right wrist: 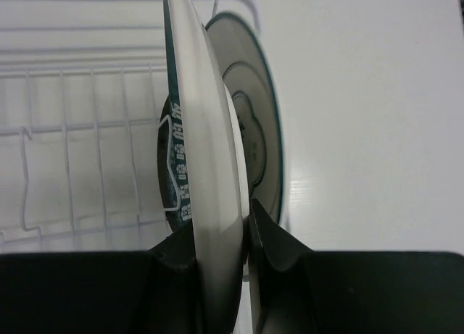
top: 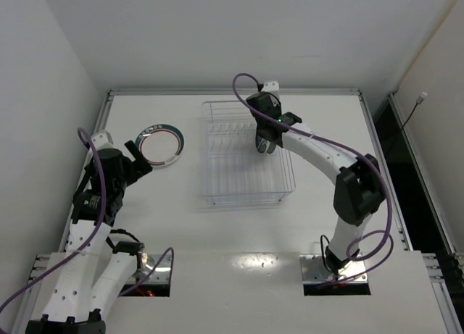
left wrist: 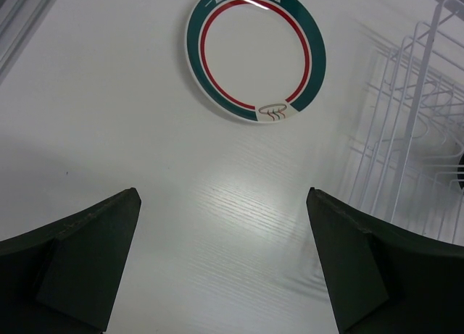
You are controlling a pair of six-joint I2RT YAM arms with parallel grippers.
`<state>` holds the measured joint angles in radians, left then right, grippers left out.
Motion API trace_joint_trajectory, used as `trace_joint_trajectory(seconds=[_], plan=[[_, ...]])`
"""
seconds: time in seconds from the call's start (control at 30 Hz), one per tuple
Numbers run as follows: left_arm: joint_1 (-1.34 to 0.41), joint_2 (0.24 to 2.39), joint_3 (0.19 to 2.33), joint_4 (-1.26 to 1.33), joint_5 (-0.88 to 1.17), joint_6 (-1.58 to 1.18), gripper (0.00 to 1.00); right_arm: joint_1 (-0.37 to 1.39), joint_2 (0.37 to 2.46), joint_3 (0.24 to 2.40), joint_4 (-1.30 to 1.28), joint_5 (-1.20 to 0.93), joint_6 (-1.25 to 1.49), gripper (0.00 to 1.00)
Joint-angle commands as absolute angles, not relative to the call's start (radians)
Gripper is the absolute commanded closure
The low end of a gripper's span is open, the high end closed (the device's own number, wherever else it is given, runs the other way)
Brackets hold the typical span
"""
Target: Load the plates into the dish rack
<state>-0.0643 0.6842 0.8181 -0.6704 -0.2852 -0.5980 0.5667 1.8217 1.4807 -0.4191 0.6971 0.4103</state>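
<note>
A white plate with a dark green rim and red ring lies flat on the table, left of the clear dish rack; it also shows in the left wrist view. My left gripper is open and empty just short of it. My right gripper is over the rack, shut on the rim of the teal patterned plate, held on edge. A green-rimmed plate stands upright close beside it. The pale greyish-white plate is that green-rimmed one.
The rack's thin tines stand in rows to the left of the held plate. The rack's near corner is to the right of my left gripper. White walls close in the table at the back and left.
</note>
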Motion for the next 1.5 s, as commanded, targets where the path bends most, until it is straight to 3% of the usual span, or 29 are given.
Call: trace_joint_trajectory(seconds=[0.0,0.27,0.7,1.23,1.47], plan=[[-0.072,0.676,0.827,-0.641,-0.299,-0.583,0.01,0.569,1.684,1.535,-0.345,0.811,0.374,1.00],[-0.072,0.686,0.827,-0.641,-0.299,-0.583,0.01,0.578,1.684,1.605,-0.357,0.798,0.353,1.00],[-0.072,0.686,0.827,-0.641,-0.299,-0.583,0.01,0.578,1.721,1.466,-0.302,0.637,0.416,1.00],[-0.072,0.695,0.827,-0.641,-0.299,-0.583,0.01,0.569,1.879,1.519,-0.390,0.523,0.446,0.99],[-0.072,0.713,0.827,-0.632,-0.299,-0.583,0.01,0.569,1.850,1.551,-0.434,0.502,0.446,0.66]])
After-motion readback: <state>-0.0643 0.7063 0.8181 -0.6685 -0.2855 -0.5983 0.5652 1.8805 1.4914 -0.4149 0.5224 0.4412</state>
